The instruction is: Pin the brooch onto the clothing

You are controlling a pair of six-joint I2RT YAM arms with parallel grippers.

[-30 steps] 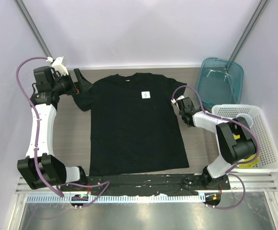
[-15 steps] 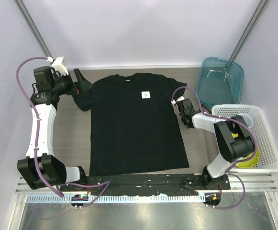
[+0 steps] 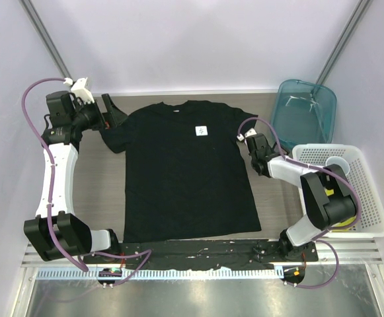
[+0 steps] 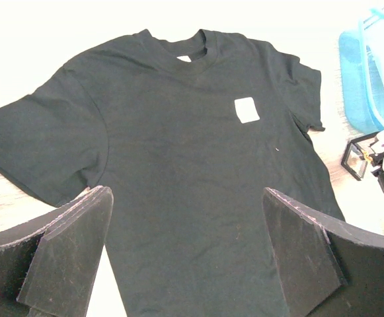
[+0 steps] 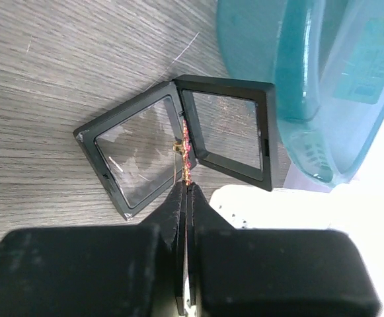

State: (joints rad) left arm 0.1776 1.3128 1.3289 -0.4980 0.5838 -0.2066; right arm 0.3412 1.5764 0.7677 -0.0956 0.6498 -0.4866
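Note:
The clothing (image 3: 185, 175) is a black T-shirt spread flat on the table, with a small white label (image 3: 201, 131) on the chest; it also fills the left wrist view (image 4: 198, 165). My right gripper (image 3: 250, 140) is just off the shirt's right sleeve. In the right wrist view that gripper (image 5: 186, 186) is shut on the brooch (image 5: 186, 155), which shows edge-on, red and gold, above an open black box (image 5: 139, 158). My left gripper (image 3: 112, 112) hovers open by the left sleeve, its fingers (image 4: 79, 231) wide apart and empty.
A teal bin (image 3: 304, 112) stands at the back right and shows in the right wrist view (image 5: 297, 72). A white perforated basket (image 3: 370, 198) sits in front of it. The open black box (image 4: 358, 157) lies on the table right of the shirt.
My right gripper's jaws have closed onto the brooch at the open box, and the wrist has shifted slightly. The left arm has not moved.

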